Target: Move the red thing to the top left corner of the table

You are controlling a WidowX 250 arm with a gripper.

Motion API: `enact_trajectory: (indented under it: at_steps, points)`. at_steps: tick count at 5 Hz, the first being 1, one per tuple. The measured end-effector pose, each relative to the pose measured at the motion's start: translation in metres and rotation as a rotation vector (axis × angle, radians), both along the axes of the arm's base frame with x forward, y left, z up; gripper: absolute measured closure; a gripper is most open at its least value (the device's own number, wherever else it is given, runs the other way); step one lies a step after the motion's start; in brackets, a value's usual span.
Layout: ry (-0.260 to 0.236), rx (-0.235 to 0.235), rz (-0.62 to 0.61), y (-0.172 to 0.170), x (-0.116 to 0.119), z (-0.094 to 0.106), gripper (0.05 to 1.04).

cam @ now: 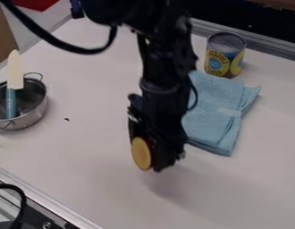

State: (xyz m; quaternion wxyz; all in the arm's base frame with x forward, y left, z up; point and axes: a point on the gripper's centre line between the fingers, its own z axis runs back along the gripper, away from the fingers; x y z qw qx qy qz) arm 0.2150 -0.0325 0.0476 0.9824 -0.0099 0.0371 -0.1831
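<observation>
Blue-handled knife (pixel 14 76) in the metal pot (pixel 33 115), hand (pixel 157 162) closed around the red, yellow-faced thing (pixel 141 153)

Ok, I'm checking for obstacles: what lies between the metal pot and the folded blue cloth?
A small dark speck near the pot, then the robot arm, in the camera view.

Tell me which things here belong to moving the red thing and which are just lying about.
For the job: red thing with a yellow face, held in the claw; table.
Just lying about: metal pot; blue-handled knife in it; can; blue cloth.
</observation>
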Motion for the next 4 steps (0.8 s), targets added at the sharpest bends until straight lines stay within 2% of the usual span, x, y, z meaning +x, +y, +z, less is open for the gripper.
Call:
enact_trajectory:
  at_steps: [1, 2, 4]
  points:
    - [-0.061, -0.025, 0.145, 0.024, 0.027, 0.020, 0.324]
    - [-0.085, -0.021, 0.288, 0.052, 0.060, 0.017, 0.324]
    - [-0.114, 0.011, 0.525, 0.094, 0.121, -0.005, 0.324]
